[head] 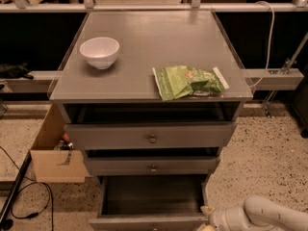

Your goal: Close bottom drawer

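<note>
The bottom drawer (153, 196) of the grey cabinet is pulled out, and its dark box interior shows. Its flat front (144, 223) runs along the lower edge of the view; its knob just shows there. My gripper (208, 219) is at the bottom right, right beside the front right corner of this drawer. The white arm (262, 214) reaches in behind it from the right. Whether the gripper touches the drawer front is hidden by the frame edge.
The middle drawer (153, 166) and top drawer (152, 136) stand slightly out. A white bowl (99, 52) and a green snack bag (187, 81) lie on the cabinet top. A cardboard box (53, 158) and a black cable (29, 211) are on the floor at left.
</note>
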Robot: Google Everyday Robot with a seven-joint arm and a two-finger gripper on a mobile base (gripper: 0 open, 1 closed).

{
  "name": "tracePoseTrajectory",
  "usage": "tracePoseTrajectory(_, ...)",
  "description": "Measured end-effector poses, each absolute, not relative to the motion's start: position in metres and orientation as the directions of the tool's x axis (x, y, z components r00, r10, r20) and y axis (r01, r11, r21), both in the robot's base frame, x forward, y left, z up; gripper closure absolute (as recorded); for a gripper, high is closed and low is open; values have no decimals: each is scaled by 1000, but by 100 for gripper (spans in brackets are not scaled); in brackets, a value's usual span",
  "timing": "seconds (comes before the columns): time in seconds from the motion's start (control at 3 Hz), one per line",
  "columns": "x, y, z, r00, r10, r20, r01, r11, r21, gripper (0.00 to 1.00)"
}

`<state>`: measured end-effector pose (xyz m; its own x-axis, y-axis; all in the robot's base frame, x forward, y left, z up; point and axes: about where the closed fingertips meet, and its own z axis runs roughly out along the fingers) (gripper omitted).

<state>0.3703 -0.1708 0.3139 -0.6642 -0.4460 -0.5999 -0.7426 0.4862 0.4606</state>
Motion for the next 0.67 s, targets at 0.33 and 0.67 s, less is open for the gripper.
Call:
tracePoseTrajectory(0.33,364,-160,283,-713,-394,-580,-699,466,543,0)
tracePoseTrajectory(0.67,360,-156,278,-719,-388,-577,-693,458,557,19)
